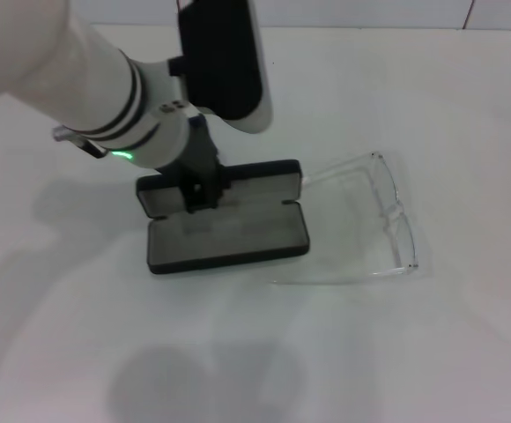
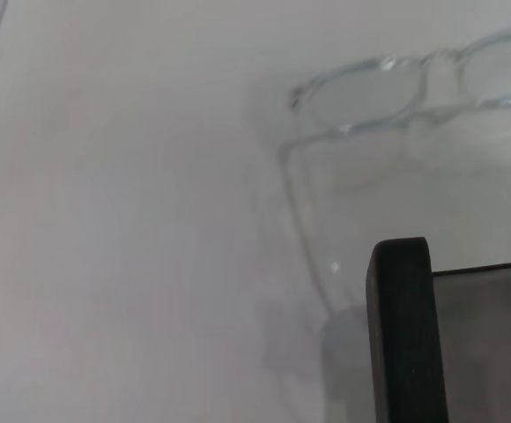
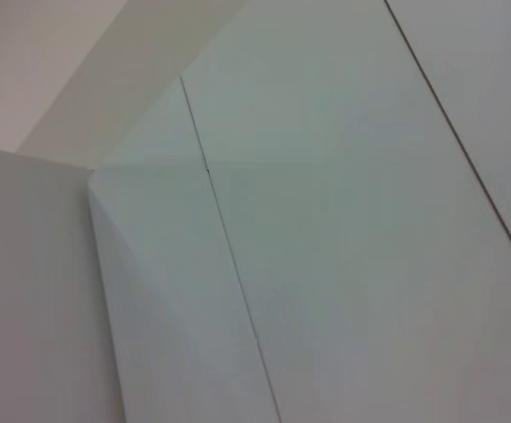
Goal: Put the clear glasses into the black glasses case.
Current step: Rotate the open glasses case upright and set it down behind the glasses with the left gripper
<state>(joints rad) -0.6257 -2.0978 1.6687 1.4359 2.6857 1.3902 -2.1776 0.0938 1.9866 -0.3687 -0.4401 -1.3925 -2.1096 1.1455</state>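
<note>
The black glasses case (image 1: 238, 238) hangs open from my left gripper above the middle of the white table, its grey lining facing up and its other half (image 1: 260, 181) raised behind it. My left gripper (image 1: 201, 192) reaches down from the upper left onto the back half of the case, near its left end. The clear glasses (image 1: 388, 220) lie unfolded on the table just right of the case, lens to the right, arms pointing toward the case. In the left wrist view a corner of the case (image 2: 401, 335) shows close by, with the glasses (image 2: 388, 84) beyond it. My right gripper is out of view.
The white table (image 1: 396, 352) stretches bare in front of and to the right of the glasses. My left arm's white forearm (image 1: 106, 79) hangs over the back left area. The right wrist view shows only pale wall panels (image 3: 326, 220).
</note>
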